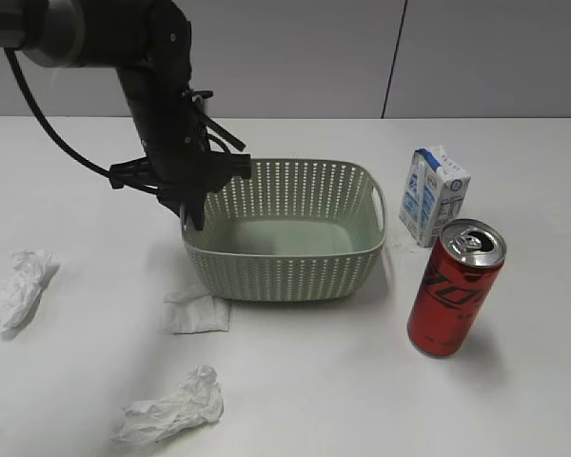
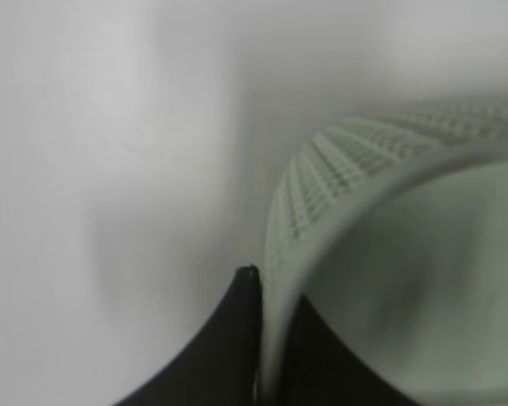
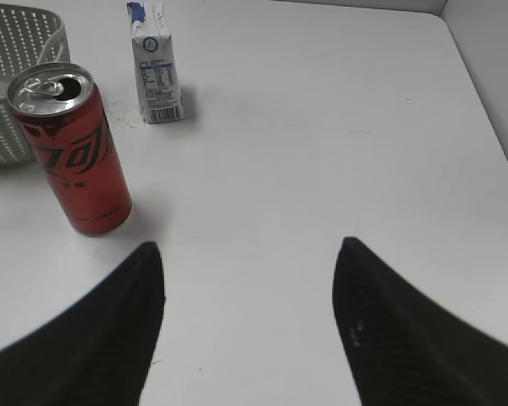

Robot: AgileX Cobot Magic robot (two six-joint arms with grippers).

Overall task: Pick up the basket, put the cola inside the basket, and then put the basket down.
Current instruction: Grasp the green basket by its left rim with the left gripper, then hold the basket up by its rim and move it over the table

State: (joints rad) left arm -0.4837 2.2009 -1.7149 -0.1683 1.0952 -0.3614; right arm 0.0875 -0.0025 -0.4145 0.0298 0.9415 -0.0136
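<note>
The pale sage-green basket [image 1: 295, 271] stands in the middle of the white table, empty inside. My left gripper [image 1: 192, 205] is shut on the basket's left rim; in the left wrist view [image 2: 271, 288] its two black fingers pinch the rim of the basket [image 2: 356, 161] between them. The red cola can [image 1: 455, 288] stands upright to the right of the basket, outside it. In the right wrist view the cola [image 3: 70, 152] is at the upper left, and my right gripper [image 3: 247, 249] is open and empty over bare table, right of the can. The right arm does not show in the exterior view.
A white-and-blue carton [image 1: 433, 194] stands behind the cola, also in the right wrist view [image 3: 155, 63]. Crumpled white tissues lie at the left [image 1: 21, 288], at the front [image 1: 171, 407] and by the basket's front left corner [image 1: 196, 311]. The table's right edge [image 3: 483, 76] meets a wall.
</note>
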